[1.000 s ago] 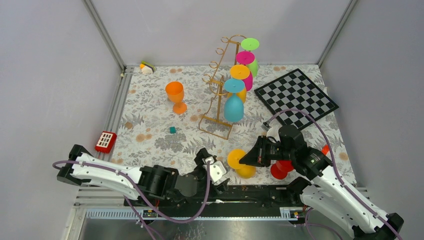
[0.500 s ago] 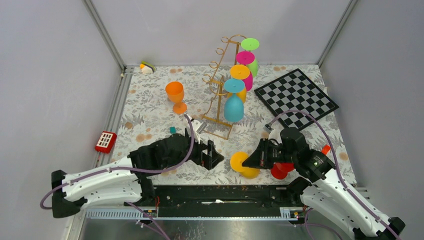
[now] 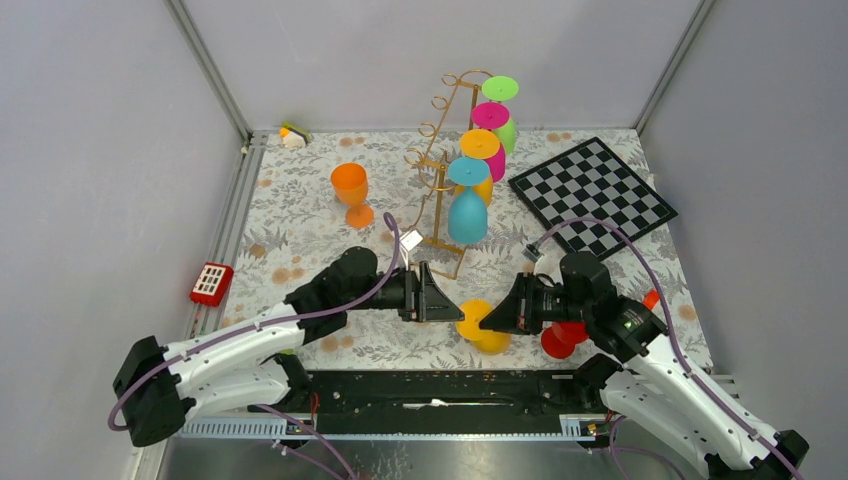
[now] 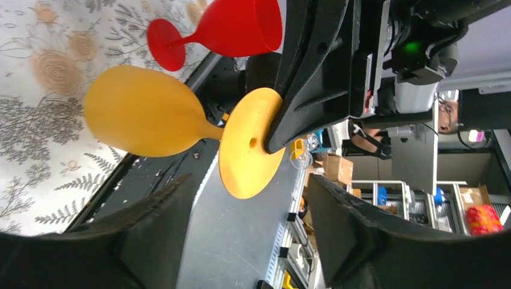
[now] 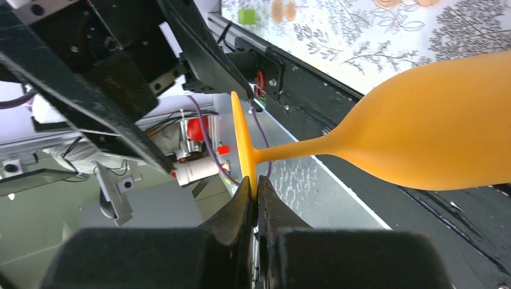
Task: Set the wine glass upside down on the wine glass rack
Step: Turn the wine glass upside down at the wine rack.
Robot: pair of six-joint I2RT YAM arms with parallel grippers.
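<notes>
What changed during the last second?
The left gripper turned to face the nearby yellow wine glass, its open jaws now either side of the foot. The right gripper stayed shut on the foot's rim. The wine glass rack and orange glass are unchanged.

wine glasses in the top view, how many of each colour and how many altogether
green plastic wine glass, hung on the gold wire rack: 1
magenta wine glass, hung: 1
teal-blue wine glass, hung: 1
orange wine glass, upright: 1
red wine glass, by the right arm: 1
yellow-orange wine glasses, one hung, one in the right gripper: 2
total: 7
</notes>
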